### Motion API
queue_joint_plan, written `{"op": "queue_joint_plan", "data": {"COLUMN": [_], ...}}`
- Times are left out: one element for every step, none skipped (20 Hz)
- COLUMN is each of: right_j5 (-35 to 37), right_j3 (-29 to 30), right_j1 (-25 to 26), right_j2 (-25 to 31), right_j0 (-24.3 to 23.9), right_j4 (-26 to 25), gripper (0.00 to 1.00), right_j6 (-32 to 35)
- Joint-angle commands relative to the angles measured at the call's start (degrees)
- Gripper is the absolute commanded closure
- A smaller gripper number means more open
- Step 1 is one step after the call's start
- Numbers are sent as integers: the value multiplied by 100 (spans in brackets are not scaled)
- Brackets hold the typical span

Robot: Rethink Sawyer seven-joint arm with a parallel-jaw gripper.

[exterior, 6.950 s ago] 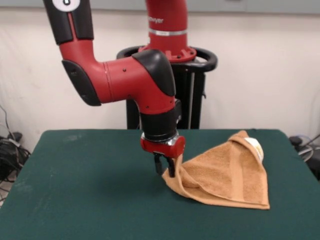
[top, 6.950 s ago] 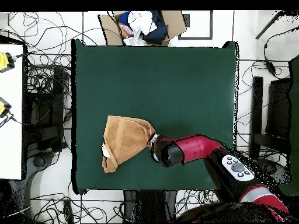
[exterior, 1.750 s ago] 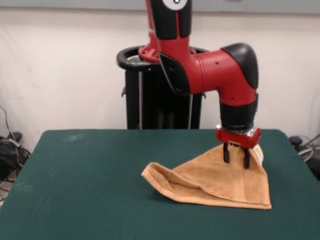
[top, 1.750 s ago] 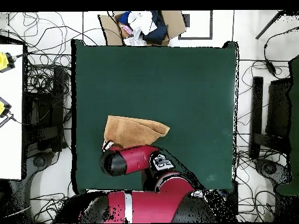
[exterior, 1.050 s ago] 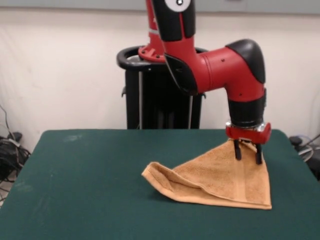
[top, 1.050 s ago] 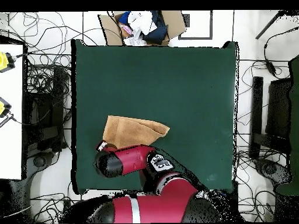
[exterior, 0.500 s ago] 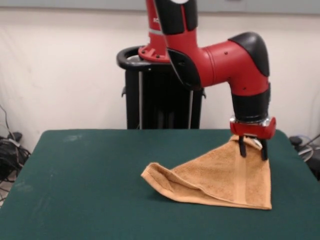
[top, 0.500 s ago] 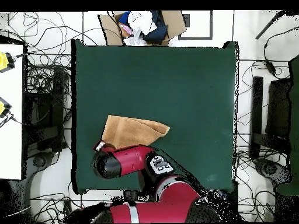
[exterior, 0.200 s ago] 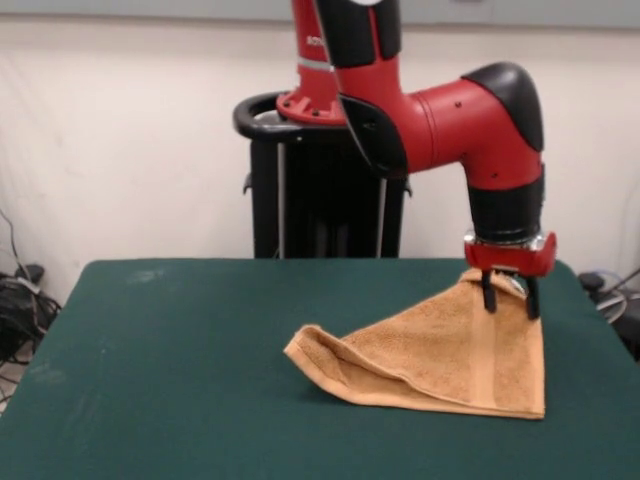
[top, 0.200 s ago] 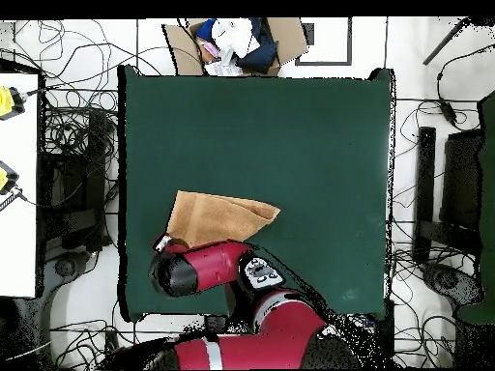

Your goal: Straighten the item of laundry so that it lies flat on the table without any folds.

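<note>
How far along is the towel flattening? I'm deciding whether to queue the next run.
Done: little, since the towel is folded into a triangle on the table, with a rolled fold at its point. In hand: the gripper holds the towel's raised corner near the table's edge. Left: spreading the doubled layers until it lies flat.

Seven seconds back the gripper (exterior, 0.200 s ago: 508, 300) is seen low at the towel (exterior, 0.200 s ago: 440, 352) corner toward the middle of the worktop (exterior, 0.200 s ago: 180, 380); that corner is now left lying free, stretched out as a rolled tip. The gripper is now found at the towel's opposite, raised corner, near the worktop's far edge. Over the last two seconds this corner is carried slightly higher and outward from the towel's middle, and the cloth beneath it is drawn tauter.
</note>
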Motion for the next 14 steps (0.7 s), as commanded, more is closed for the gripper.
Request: {"op": "queue_joint_plan", "data": {"right_j5": [-224, -137, -156, -76, -9, 59, 136, 203, 284, 294, 265, 235, 205, 179], "right_j3": [-304, -330, -377, -392, -398, -405, -421, -464, -478, -484, -478, -473, -467, -474], "right_j1": [-198, -187, -231, -272, -318, -364, -418, -473, -526, -513, -478, -443, -407, -385], "right_j2": [-488, -451, -649, -627, -635, -642, -690, -797, -835, -820, -805, -789, -773, -760], "right_j0": [787, 742, 902, 878, 871, 865, 891, 969, 997, 991, 979, 967, 954, 936], "right_j4": [259, 286, 316, 325, 333, 341, 347, 345, 344, 360, 360, 361, 362, 355], "gripper": [0, 0, 0, 0, 0, 0, 0, 0, 0, 0, 0, 0, 0, 0], "right_j6": [631, 614, 644, 610, 587, 564, 541, 519, 491, 492, 496, 499, 502, 492]}}
